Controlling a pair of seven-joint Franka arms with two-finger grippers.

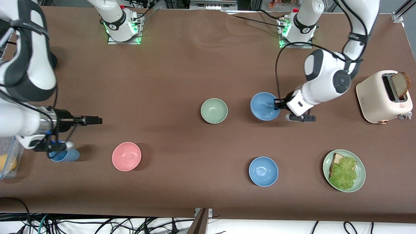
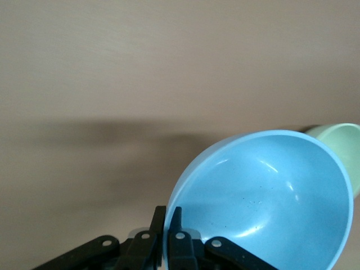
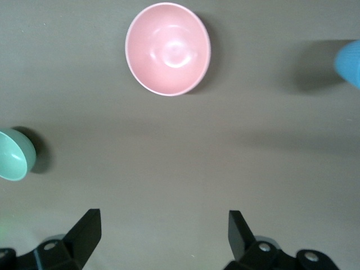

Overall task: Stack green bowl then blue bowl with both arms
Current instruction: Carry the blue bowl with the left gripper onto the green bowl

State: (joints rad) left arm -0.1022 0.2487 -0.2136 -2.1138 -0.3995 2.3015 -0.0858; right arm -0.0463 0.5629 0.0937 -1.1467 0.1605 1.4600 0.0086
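Fingers (image 2: 175,230) of my left gripper (image 1: 278,104) are pinched tight on the rim of the blue bowl (image 1: 264,106), at the side toward the left arm's end of the worktop (image 1: 182,65). From the left wrist camera I see one finger inside the rim and the other outside it, and the bowl looks tipped, its open side turned toward the camera; whether its base touches the worktop I cannot tell. The green bowl (image 1: 214,110) sits upright just beside the blue one, toward the right arm's end, with a narrow strip of worktop between them in the front view. Its pale edge also peeks past the blue bowl's rim in the left wrist view.

My right gripper (image 1: 92,120) is moving over bare worktop near the right arm's end, fingers (image 3: 85,230) spread wide and holding nothing. Its wrist camera looks down on the pink bowl (image 1: 126,156), which rests nearer to the front camera than the green bowl.

A second blue bowl (image 1: 263,171) sits nearer to the front camera than the gripped one. A blue cup (image 1: 66,155) stands beside the pink bowl, toward the right arm's end. A green plate (image 1: 360,178) with toast and lettuce (image 1: 343,171) and a cream toaster (image 1: 373,99) holding a bread slice (image 1: 400,84) sit toward the left arm's end.
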